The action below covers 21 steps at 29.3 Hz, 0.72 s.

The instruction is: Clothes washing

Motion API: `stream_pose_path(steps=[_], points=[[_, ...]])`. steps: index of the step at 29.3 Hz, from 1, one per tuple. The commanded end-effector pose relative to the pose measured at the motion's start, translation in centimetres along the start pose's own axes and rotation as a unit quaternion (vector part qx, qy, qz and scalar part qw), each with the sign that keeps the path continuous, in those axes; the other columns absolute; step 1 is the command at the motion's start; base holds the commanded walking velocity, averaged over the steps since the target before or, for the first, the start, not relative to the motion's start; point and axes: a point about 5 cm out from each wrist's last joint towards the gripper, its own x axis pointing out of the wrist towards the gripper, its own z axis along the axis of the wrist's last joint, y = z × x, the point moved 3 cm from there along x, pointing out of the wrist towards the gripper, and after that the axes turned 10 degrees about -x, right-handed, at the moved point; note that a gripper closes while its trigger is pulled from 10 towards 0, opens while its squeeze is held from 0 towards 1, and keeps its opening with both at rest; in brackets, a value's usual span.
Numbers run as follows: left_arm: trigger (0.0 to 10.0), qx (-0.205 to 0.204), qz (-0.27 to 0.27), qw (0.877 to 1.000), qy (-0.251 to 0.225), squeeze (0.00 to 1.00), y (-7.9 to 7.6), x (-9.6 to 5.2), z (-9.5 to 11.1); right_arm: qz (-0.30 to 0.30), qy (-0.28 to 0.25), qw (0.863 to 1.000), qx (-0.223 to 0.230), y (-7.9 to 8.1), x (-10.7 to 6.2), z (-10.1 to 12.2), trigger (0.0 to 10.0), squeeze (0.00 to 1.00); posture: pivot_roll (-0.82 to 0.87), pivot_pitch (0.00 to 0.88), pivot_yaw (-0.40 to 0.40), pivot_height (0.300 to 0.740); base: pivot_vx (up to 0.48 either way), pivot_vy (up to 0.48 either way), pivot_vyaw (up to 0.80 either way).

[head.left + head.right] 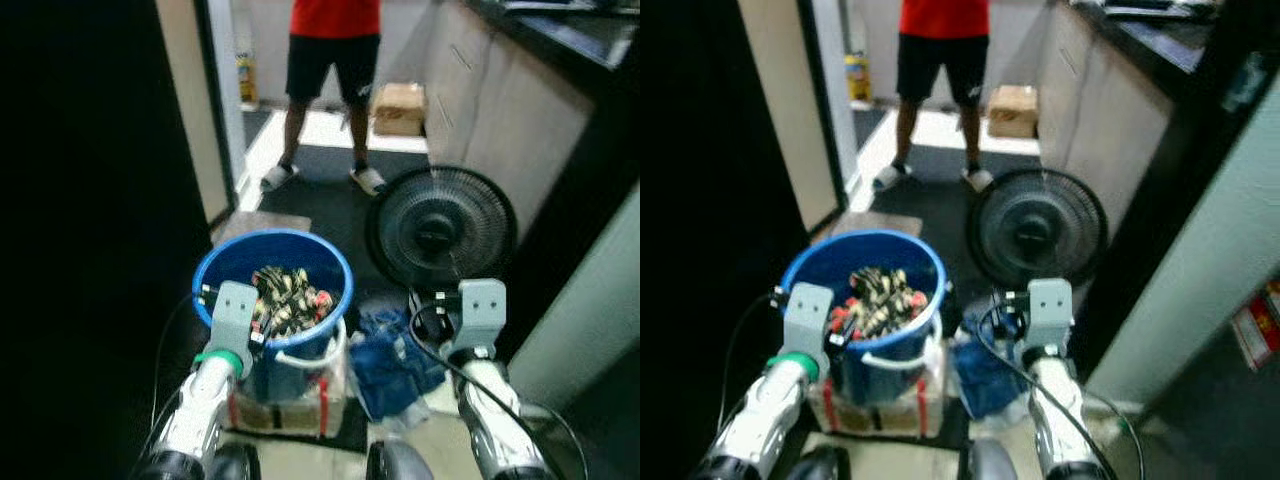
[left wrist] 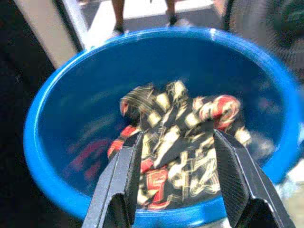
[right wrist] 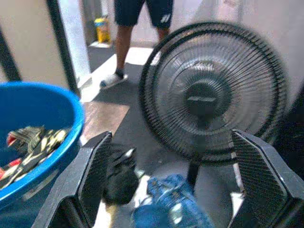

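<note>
My left pincer (image 2: pixel 173 178) hangs spread over the near rim of the round blue plastic tub (image 1: pixel 330 262), above the black, red and cream patterned garment (image 1: pixel 288 296) inside. My right pincer (image 3: pixel 173 183) gapes above crumpled blue jeans (image 1: pixel 392 352) on the floor, the black floor fan (image 1: pixel 440 228) beyond. Far off stands a person (image 1: pixel 333 60).

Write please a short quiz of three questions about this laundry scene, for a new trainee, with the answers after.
1. True or false: the patterned garment lies inside the blue bucket.
2. What stands on the floor ahead of the right gripper?
3. Which gripper, left or right, is aimed into the bucket?

Key: 1. True. 2. A black fan, with blue clothes heaped at its foot. 3. The left, fingers open.
</note>
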Motion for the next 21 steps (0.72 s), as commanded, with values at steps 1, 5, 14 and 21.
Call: stream_pose_path(steps=[1, 5, 14, 21], points=[[10.0, -0.017, -0.007, 0.999, -0.033, 0.00, -0.1, 0.2, 2.6, 0.001, -0.040, 0.999, 0.012, -0.1, 0.9, 2.6, 10.0, 0.00, -0.02, 0.035, 0.034, 0.565, 0.000, 0.000, 0.00], [10.0, -0.027, -0.018, 0.996, -0.079, 0.00, -0.6, 0.8, 6.2, 0.003, -0.088, 0.996, 0.024, -0.2, 1.9, 5.7, 10.0, 0.00, -0.02, 0.035, 0.034, 0.550, 0.000, 0.000, 0.00], [10.0, -0.032, -0.021, 0.995, -0.096, 0.00, -0.9, 1.0, 7.5, 0.016, -0.112, 0.993, 0.032, 0.4, 2.2, 7.4, 10.0, 0.00, -0.01, 0.036, 0.028, 0.527, 0.000, 0.000, 0.00], [10.0, -0.034, -0.020, 0.996, -0.079, 0.00, -1.1, 0.3, 7.1, 0.029, -0.102, 0.994, 0.036, 0.8, 1.7, 7.3, 10.0, 0.00, -0.01, 0.040, 0.026, 0.511, 0.000, 0.000, 0.00]])
